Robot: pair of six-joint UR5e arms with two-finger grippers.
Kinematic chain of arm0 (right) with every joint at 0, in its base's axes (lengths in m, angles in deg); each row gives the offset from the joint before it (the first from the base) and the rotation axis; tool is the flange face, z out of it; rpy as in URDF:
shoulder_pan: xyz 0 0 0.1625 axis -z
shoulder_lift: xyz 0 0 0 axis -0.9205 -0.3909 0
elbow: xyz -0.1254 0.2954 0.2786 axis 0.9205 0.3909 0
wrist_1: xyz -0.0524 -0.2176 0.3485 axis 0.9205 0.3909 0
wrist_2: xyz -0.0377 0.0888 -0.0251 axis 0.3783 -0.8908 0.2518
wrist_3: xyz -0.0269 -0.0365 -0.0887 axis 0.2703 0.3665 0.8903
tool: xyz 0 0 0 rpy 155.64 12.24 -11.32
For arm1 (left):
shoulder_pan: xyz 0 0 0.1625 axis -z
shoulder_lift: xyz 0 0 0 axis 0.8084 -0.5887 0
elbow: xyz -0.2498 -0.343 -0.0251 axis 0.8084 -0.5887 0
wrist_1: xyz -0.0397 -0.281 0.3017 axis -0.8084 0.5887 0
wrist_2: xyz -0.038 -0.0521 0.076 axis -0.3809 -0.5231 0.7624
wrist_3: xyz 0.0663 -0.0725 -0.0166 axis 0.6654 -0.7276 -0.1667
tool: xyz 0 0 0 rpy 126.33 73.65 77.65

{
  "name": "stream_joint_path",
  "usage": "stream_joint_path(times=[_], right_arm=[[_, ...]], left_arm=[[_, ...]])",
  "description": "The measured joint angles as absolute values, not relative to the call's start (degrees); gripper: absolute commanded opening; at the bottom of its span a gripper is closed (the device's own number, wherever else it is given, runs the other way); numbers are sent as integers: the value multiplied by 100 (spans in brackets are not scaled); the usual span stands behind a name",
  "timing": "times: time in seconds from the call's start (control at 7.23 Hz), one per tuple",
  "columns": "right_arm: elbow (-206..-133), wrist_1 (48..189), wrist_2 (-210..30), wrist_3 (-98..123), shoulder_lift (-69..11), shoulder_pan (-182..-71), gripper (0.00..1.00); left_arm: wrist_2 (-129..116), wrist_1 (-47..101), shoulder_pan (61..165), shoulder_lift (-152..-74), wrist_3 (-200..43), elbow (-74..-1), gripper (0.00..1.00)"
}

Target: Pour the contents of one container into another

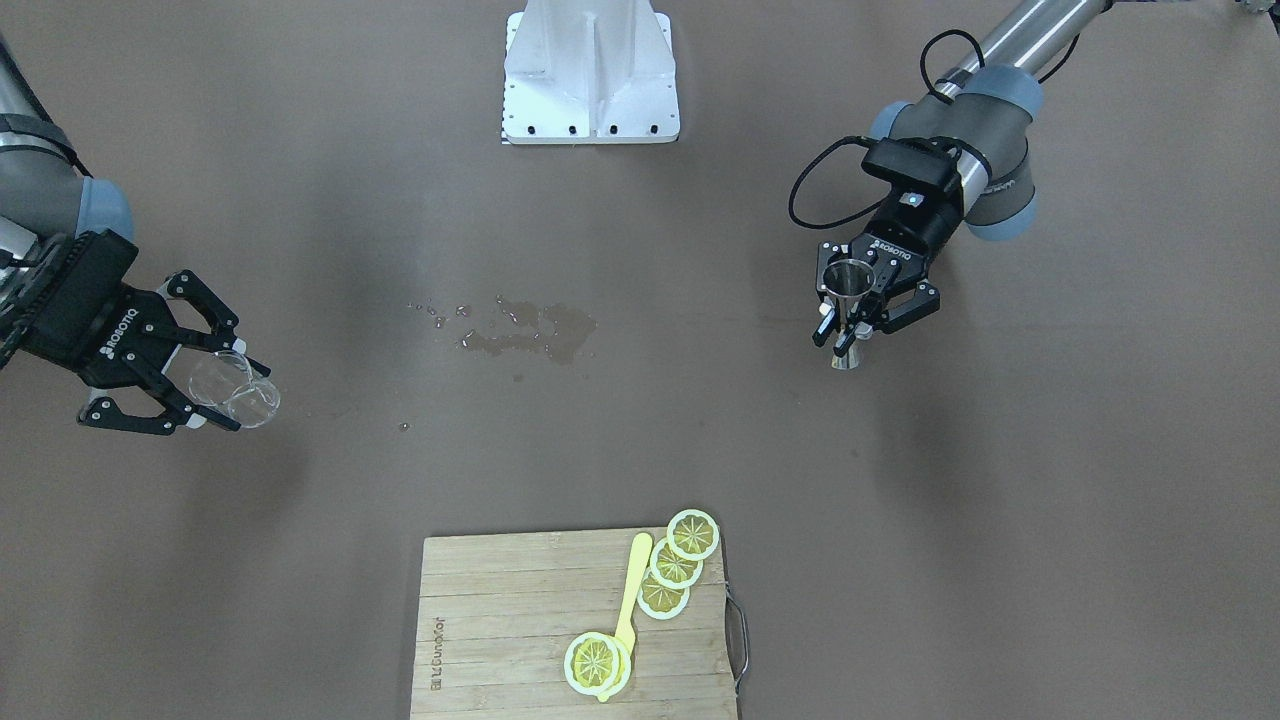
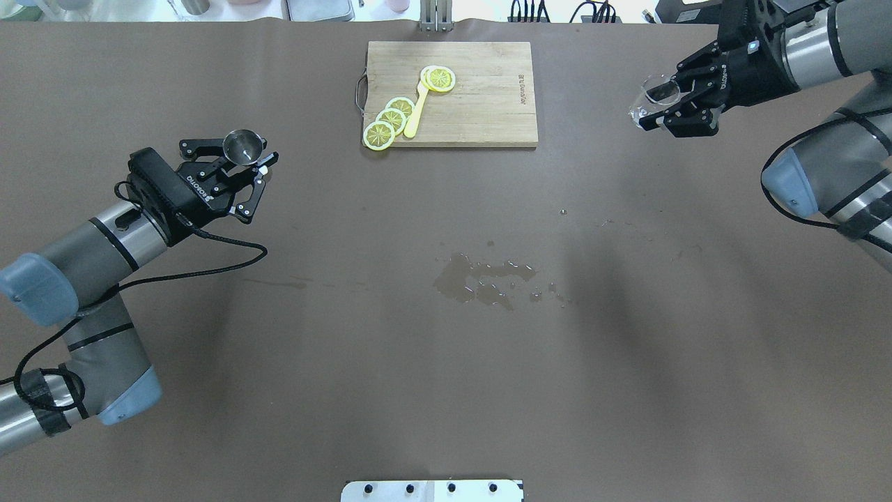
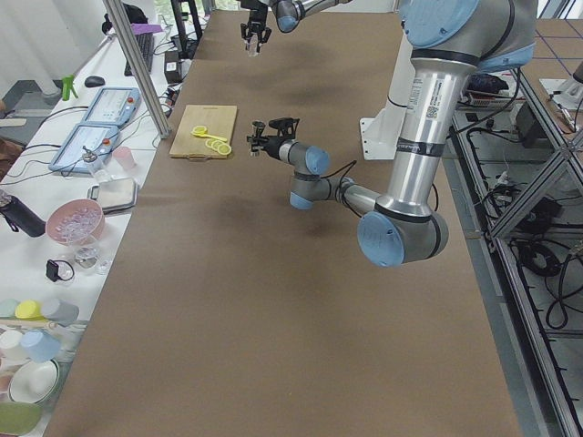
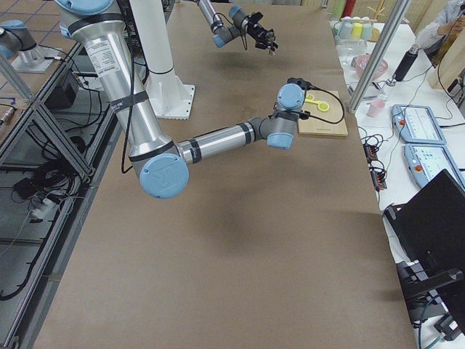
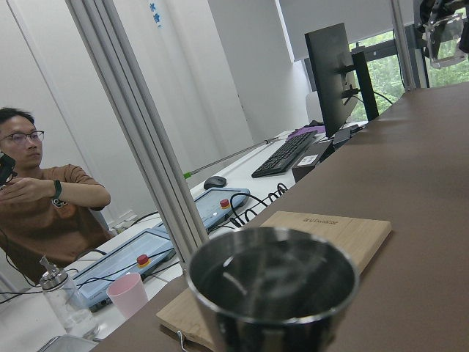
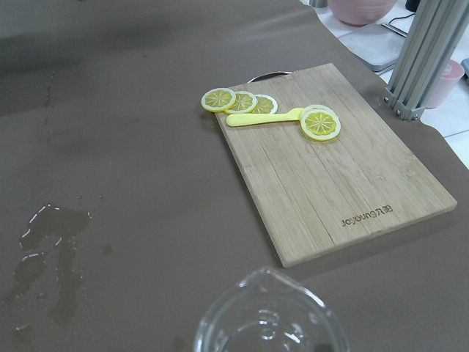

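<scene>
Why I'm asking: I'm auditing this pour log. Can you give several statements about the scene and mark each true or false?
1. The left gripper holds a metal jigger. True.
2. The right gripper is empty. False: it is shut on a clear glass cup with a spout.
3. A puddle lies on the table between the two arms. True.
4. The lemon slices lie on the bare table. False: they are on the wooden cutting board.
5. The metal jigger is touching the clear glass cup. False: they are held far apart, on opposite sides of the table.
</scene>
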State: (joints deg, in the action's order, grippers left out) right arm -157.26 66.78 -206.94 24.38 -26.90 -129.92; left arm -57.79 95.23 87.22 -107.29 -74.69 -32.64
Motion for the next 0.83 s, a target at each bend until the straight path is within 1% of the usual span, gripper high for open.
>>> stream_joint_path(times=[0.28,0.41,0.55,0.83], right_arm=[[-14902,5565,-20675,2358,-2715,-12992,0],[-14670,5248,-20694,2362,-2742,-12986,0],[-14535,5029,-20754,2382,-2801,-12961,0],[-14485,4844,-21043,2415,-2887,-12790,0]], left_arm=[[-5594,9951,8744,-10599,-7802,-2947,0],[-5503,10082,8791,-10502,-8022,-2825,0],[-5458,10186,8884,-10398,-8326,-2702,0],[-5310,10312,9067,-10250,-8645,-2564,0]])
